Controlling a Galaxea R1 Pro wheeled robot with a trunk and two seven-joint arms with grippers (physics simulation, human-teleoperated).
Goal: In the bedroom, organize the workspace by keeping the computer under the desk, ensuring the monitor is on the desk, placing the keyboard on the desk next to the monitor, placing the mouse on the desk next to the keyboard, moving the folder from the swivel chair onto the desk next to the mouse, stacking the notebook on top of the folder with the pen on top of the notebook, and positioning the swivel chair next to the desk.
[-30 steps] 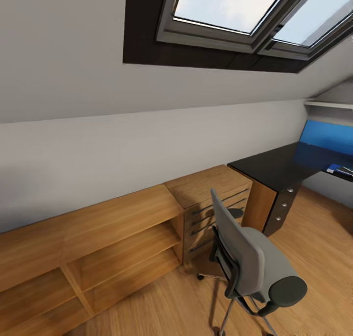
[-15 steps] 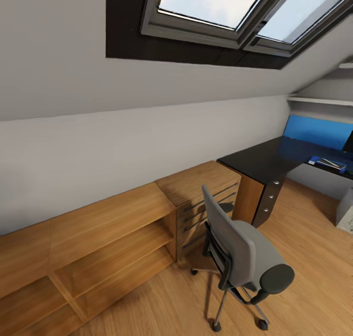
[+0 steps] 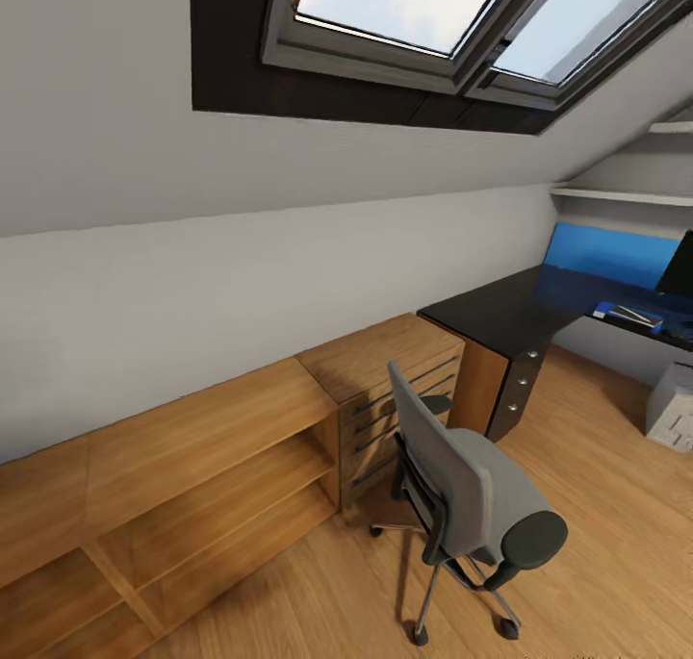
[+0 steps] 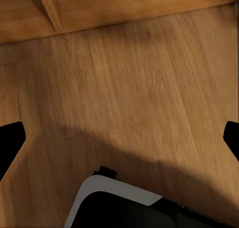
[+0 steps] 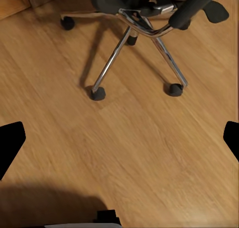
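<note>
Where wooden floor [image 3: 616,505] spreads, upholstered swivel chair [image 3: 462,491] faces glossy desk [image 3: 510,313].

In the left wrist view, two flat black fingertips [image 4: 11,143] of the left claw [image 4: 119,140] show as dark wedge shapes, one at 9 o'clock and one at 3 o'clock, each plain and unmarked. At 6 o'clock sits part of the robot's body [image 4: 107,190]: a rounded white shell edging a glossy black panel, with a small black square block at its upper corner. No cables, screws or lettering can be made out on it. In the right wrist view, the right claw [image 5: 119,138] shows the same pair of matte black fingertips [image 5: 11,140] at 9 and 3 o'clock, and a small black block [image 5: 107,217] at 6 o'clock above a thin pale strip.
</note>
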